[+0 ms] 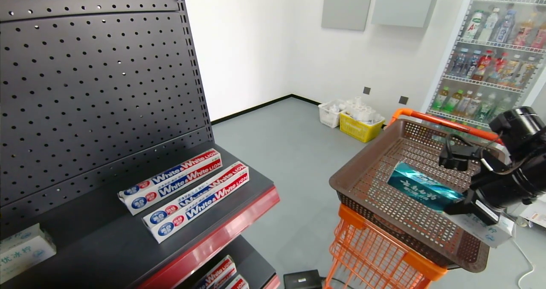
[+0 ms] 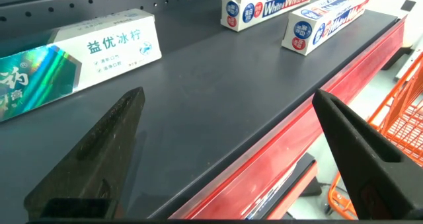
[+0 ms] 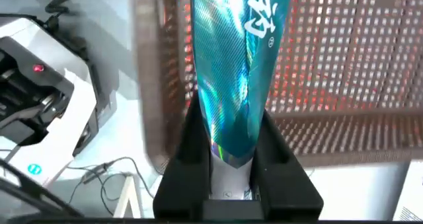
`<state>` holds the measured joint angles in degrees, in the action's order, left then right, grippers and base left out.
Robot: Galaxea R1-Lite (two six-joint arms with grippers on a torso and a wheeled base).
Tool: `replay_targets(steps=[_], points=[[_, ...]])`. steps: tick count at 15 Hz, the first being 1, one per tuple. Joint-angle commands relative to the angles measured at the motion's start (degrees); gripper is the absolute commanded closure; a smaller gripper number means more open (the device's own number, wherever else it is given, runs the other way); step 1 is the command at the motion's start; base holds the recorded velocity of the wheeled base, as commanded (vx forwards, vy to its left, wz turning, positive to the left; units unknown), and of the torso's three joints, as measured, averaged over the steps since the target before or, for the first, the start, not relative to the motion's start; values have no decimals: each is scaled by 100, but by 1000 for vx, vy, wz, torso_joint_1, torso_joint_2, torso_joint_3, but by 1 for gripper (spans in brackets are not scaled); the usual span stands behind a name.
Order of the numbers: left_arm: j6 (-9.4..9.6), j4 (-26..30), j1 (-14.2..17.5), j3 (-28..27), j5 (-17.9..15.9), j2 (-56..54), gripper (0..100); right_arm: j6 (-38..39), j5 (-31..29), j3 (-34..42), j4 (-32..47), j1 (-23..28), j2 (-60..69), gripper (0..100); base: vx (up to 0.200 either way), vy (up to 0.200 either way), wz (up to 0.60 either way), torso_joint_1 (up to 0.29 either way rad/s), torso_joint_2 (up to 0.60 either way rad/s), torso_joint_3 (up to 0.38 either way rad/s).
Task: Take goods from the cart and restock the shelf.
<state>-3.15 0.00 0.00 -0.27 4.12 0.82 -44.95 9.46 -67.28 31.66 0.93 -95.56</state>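
Right hand (image 3: 232,151) is clamped on a teal toothpaste box (image 1: 422,186), held over the cart's brown basket (image 1: 362,174) — the left hand (image 2: 228,102) is spread wide above the dark shelf (image 1: 106,242).

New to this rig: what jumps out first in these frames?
The shiny teal box, clamped in the right gripper over the cart's brown basket. Then two white toothpaste boxes lying side by side on the dark shelf, with the open left gripper over bare shelf nearby.
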Motion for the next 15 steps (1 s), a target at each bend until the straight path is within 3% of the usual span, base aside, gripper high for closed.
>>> replay_targets(steps=[1, 3, 6, 9, 13, 15], points=[[-2, 0, 0, 0, 1, 6, 0, 47, -14, 857, -169, -5, 1242, 100, 0, 0, 0, 0, 0, 0], [-2, 0, 0, 0, 1, 6, 0, 346, -14, 1296, -274, -14, 1813, 100, 0, 0, 0, 0, 0, 0], [-2, 0, 0, 0, 1, 6, 0, 1454, -14, 2333, -1197, -189, 2947, 100, 0, 0, 0, 0, 0, 0], [-2, 0, 0, 0, 1, 6, 0, 2157, -120, 2817, -1848, -339, 3624, 100, 0, 0, 0, 0, 0, 0], [-2, 0, 0, 0, 1, 6, 0, 2271, -797, 3775, -3052, -66, 4661, 100, 0, 0, 0, 0, 0, 0], [-2, 0, 0, 0, 1, 6, 0, 2561, -797, 4039, -3192, 136, 4986, 100, 0, 0, 0, 0, 0, 0]])
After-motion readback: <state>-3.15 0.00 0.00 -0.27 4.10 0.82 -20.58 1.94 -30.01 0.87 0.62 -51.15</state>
